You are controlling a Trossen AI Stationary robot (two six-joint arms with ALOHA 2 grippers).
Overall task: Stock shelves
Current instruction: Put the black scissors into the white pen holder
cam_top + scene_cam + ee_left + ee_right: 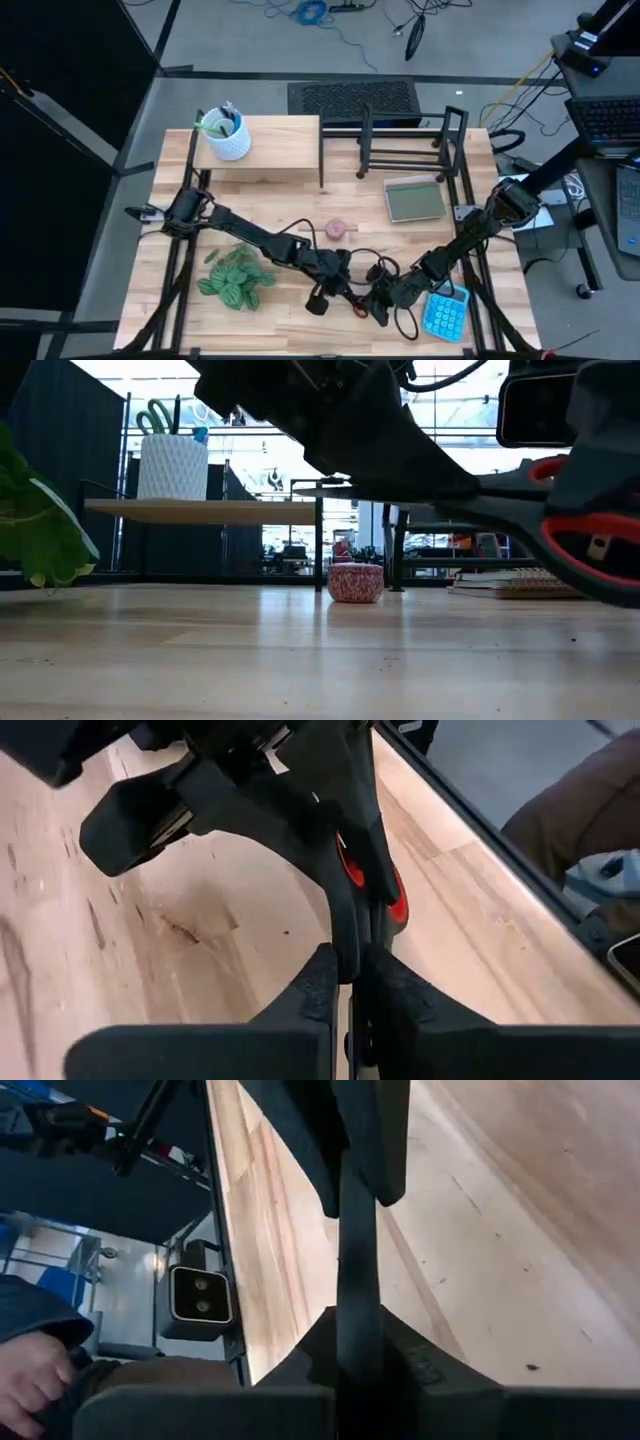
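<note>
Above the table, looking straight down: seeing the left gripper [325, 290] and right gripper [385, 298] meeting at the front centre over a black, red-trimmed tool [357, 308], probably sharing it for a handover. Finding the pale-wood flat-topped riser shelf [275, 160] at the back left, carrying a white textured pot of pens [225, 137], and the black wire-frame rack [410, 140] just beside it at the back right, well apart from both grippers. Noting a green notebook [415, 198], a pink round tin [338, 230], a leafy green plant [238, 278] and a blue calculator [445, 312] lying unshelved.

Looking level across the boards: catching the tool's red-lined loops hanging clear of the wood, with the tin sitting in front of the shelves.

Looking past the left wrist: seeing both fingers pinching tight on a thin black part of the tool, next to its red trim.

Looking past the right wrist: seeing both fingers closing firmly on a narrow dark strip, judging it the same tool, held edge-on for a steady grip.
</note>
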